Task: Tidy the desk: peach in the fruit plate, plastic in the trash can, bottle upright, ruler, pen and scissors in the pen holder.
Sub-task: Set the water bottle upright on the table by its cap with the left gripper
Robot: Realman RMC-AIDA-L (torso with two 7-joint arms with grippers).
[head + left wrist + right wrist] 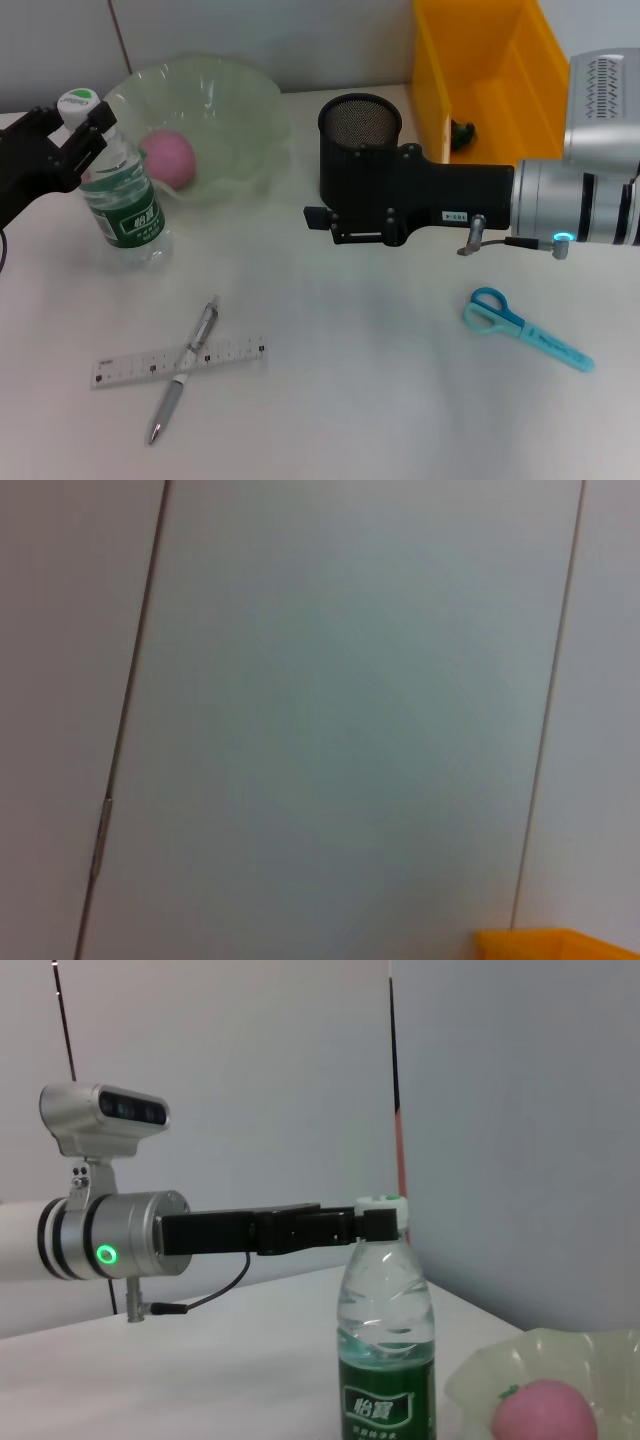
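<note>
Head view shows the left gripper (82,128) clamped on the upright bottle's (125,205) cap, the peach (167,158) plated just beyond it, while ruler (180,361), pen (186,367) and scissors (527,328) await collection below.

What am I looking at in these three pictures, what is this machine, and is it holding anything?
It is a two-armed robot tidying a desk. The big picture looks down from its head; the other two come from cameras on its wrists.

The left gripper is closed around the white cap of the upright clear plastic water bottle with a green label; the right wrist view shows this from the side. The right gripper reaches in beside the black mesh pen holder.

A pink peach sits in the pale green fruit plate. The clear ruler, silver pen and blue scissors lie on the white desk. The left wrist view shows mostly wall.
</note>
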